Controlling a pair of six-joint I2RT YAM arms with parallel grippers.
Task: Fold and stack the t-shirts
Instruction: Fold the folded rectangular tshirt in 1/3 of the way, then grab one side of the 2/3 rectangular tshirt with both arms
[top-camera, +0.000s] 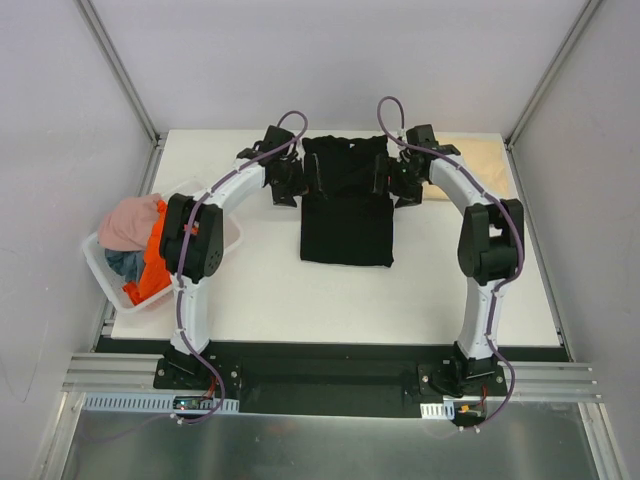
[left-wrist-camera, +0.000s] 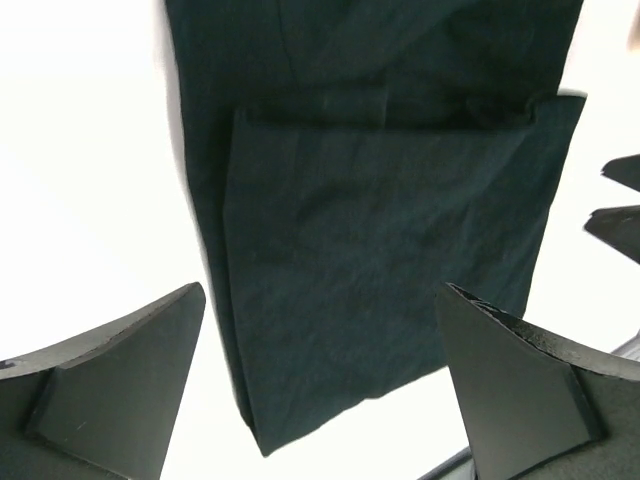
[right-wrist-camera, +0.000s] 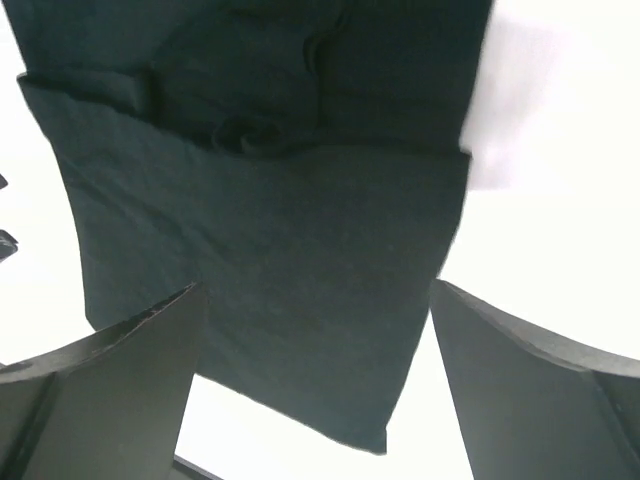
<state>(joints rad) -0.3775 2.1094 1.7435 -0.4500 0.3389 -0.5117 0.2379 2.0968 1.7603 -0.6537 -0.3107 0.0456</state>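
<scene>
At the far edge of the table (top-camera: 270, 300): black t-shirt (top-camera: 347, 225) folded

I see it lying flat, running toward the middle. The basket (top-camera: 100, 270) sits at the left edge. My left gripper (left-wrist-camera: 318, 320) and right gripper (right-wrist-camera: 315, 310) flank the shirt's far end, fingers spread, gripping nothing.

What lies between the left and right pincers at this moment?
The folded black t-shirt fills that stretch, with the open left pincer and open right pincer flanking its far end; the top view shows it.

One black t-shirt (top-camera: 346, 215), one tan t-shirt (top-camera: 482, 158), one white basket (top-camera: 96, 258), three tees (top-camera: 128, 222) inside, two arms (top-camera: 228, 187)
</scene>
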